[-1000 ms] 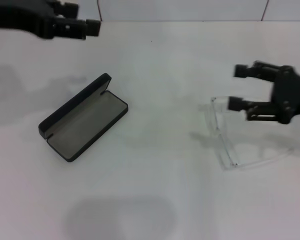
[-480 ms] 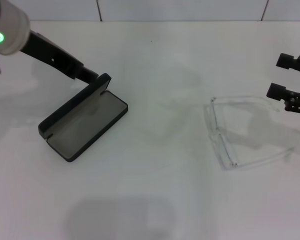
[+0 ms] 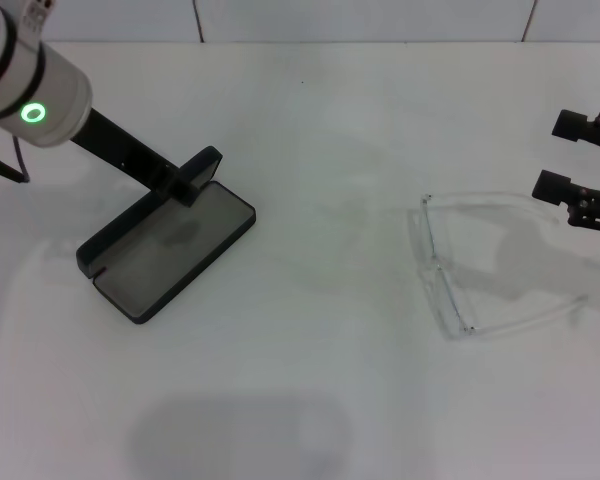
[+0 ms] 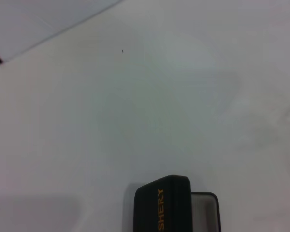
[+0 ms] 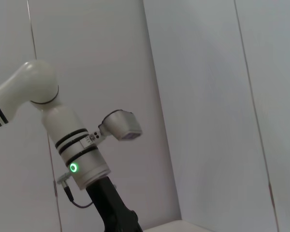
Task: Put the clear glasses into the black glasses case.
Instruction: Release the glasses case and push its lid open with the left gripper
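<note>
white table (image 3: 310, 120), black glasses case (image 3: 170, 245), clear glasses (image 3: 445, 270)

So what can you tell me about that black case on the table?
The black glasses case is a flat, rounded-corner clamshell lying open on the white table, lid raised, grey lining showing, nothing inside. Gold lettering marks the lid's outside in the left wrist view. The left hand reaches down at the lid's far end; contact is unclear.

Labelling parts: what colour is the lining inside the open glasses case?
Grey, inside the black glasses case; clearest in the head view.
</note>
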Available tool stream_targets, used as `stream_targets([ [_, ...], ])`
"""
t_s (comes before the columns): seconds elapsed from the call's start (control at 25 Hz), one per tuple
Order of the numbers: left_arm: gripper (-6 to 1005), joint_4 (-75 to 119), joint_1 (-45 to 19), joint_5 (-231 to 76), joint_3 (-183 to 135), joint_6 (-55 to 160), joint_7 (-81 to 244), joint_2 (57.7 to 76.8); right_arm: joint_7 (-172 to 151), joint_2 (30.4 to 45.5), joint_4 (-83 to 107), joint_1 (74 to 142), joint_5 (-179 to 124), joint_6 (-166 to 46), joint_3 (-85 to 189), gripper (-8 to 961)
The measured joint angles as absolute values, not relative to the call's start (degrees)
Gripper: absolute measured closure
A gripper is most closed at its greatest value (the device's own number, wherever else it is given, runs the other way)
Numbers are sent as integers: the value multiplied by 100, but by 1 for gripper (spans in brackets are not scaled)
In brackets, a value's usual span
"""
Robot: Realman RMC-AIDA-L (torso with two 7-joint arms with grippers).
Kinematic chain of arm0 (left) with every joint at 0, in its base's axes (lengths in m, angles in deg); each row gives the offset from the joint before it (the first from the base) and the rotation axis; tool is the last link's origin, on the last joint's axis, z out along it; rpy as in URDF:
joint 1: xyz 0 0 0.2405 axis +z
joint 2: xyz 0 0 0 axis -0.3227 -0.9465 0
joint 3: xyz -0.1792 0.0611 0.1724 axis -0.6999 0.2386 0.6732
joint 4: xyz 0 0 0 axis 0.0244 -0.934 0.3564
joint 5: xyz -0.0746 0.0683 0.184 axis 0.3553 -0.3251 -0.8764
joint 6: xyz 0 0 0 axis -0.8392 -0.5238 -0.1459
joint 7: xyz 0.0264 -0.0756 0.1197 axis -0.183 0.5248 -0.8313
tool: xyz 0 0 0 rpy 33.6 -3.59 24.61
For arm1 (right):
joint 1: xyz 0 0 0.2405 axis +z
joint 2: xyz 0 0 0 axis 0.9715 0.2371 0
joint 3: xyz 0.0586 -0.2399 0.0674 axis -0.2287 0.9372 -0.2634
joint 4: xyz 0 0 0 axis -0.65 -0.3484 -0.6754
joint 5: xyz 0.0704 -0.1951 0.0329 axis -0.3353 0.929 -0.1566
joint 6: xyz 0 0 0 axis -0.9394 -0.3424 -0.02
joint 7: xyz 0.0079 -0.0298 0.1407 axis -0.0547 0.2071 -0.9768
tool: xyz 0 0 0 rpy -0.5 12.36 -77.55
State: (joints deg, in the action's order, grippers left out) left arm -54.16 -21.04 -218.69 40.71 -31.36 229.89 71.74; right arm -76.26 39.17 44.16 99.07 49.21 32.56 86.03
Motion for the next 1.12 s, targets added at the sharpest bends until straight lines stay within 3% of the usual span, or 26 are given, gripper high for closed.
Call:
stream_targets([
  [1.12, 532, -4338, -2296, -22408, 4215, -2584, 22719, 7182, -7549, 3937, 4407, 9920, 4915, 3195, 8600, 99],
])
